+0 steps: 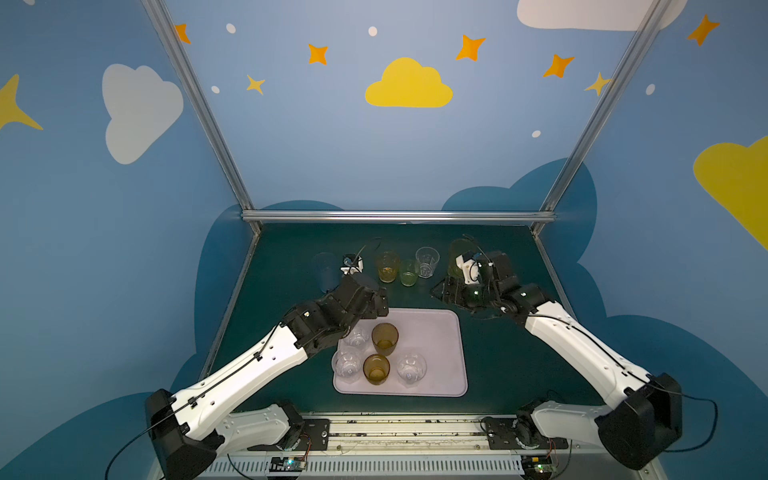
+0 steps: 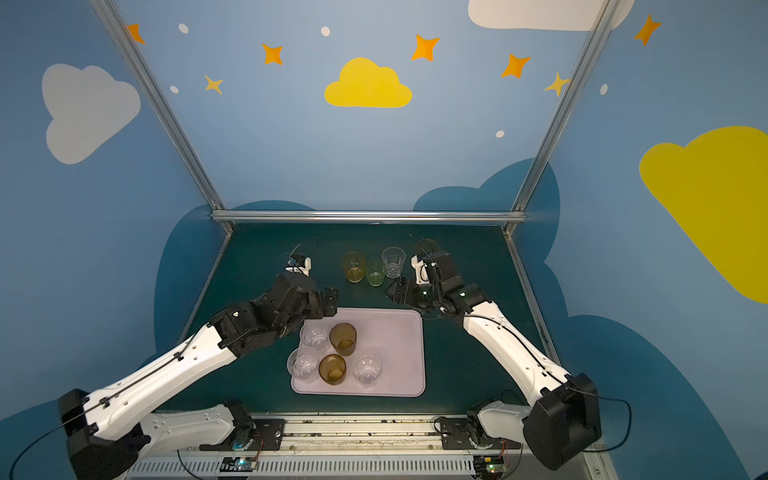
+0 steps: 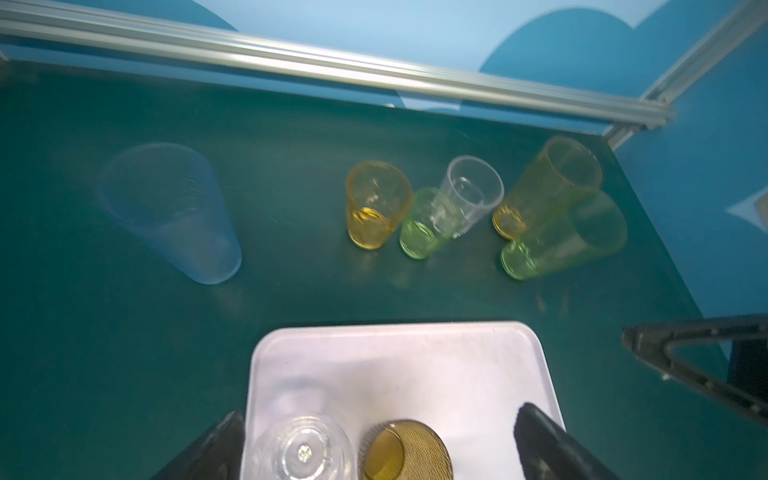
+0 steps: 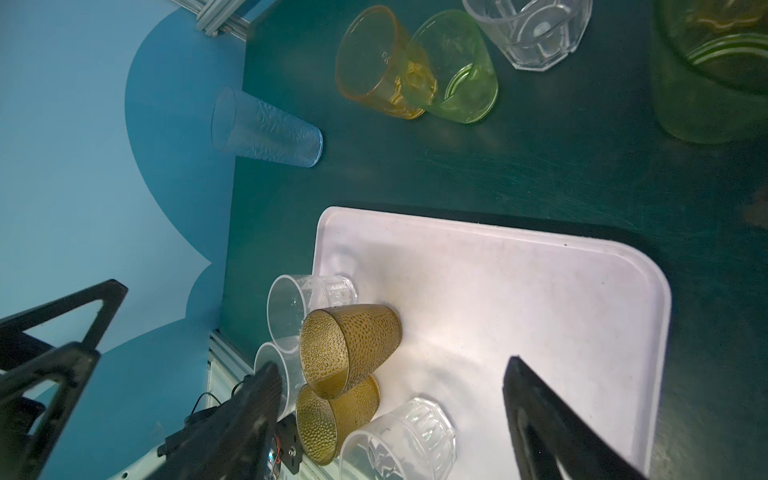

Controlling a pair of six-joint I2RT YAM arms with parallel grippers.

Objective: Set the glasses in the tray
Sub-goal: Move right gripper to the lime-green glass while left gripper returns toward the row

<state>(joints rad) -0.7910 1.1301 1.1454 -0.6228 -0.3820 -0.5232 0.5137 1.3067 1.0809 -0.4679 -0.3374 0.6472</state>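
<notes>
Both arms stretch forward from the near rail, elbows out. The tray (image 1: 436, 353) lies mid-surface (image 1: 498, 365). Three clear glasses (image 1: 411, 368) and two brown-amber glasses (image 1: 385, 338) crowd its left and middle, and the right third is bare. The left pincer (image 3: 380, 413) hangs spread and empty over the tray's far-left corner. The right pincer (image 4: 390, 365) is spread and empty just past the far-right corner. Beyond them six glasses stand on the surface: pale blue glass (image 1: 325, 270), orange glass (image 1: 387, 266), green glass (image 1: 408, 272), clear tumbler (image 1: 427, 262), tall orange glass (image 3: 548, 187) and tall yellow-green glass (image 3: 565, 237).

The left arm (image 1: 249, 370) and right arm (image 1: 561, 332) are wearing white shells (image 1: 590, 353) between black joints (image 1: 332, 311). Thin black cables (image 1: 225, 378) are running along both. A green light (image 1: 524, 294) is glowing on the right.
</notes>
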